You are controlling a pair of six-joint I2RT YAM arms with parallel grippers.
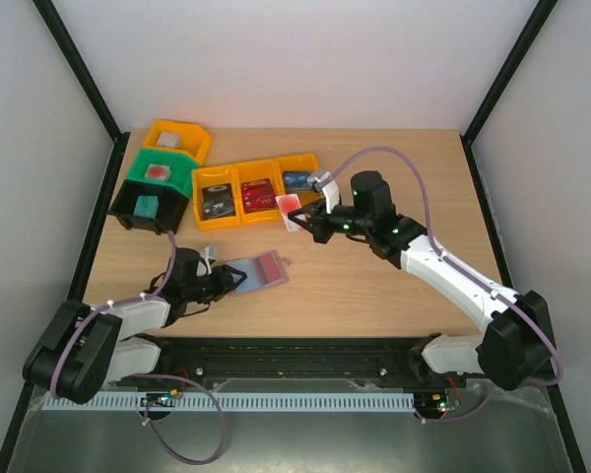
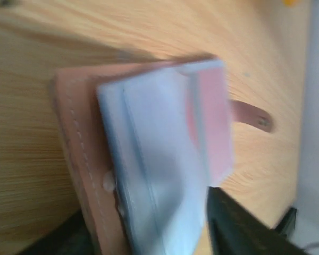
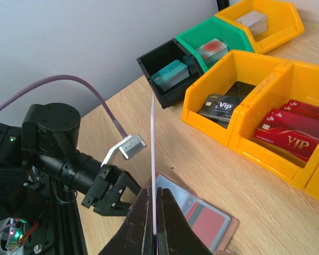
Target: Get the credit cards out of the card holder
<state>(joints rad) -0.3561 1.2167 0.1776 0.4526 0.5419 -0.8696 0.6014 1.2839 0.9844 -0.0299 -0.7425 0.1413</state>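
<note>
The card holder point(image 1: 261, 268) lies open on the table, tan-brown outside with a light blue lining point(image 2: 159, 159). A red card point(image 2: 210, 122) sits in its pocket. My left gripper point(image 1: 236, 280) is at the holder's near end, its fingers point(image 2: 239, 228) spread to either side of the edge; this view is blurred. My right gripper point(image 1: 303, 213) hangs above the table near the orange bins, shut on a red credit card point(image 1: 290, 204). That card point(image 3: 152, 149) shows edge-on as a thin upright line between the pressed fingertips point(image 3: 167, 212), with the holder point(image 3: 202, 218) below.
Three orange bins point(image 1: 258, 187) holding cards stand in a row at the back, with green point(image 1: 158, 175), black point(image 1: 146, 209) and yellow point(image 1: 177, 138) bins to their left. In the right wrist view, VIP cards point(image 3: 292, 127) lie in the orange bins.
</note>
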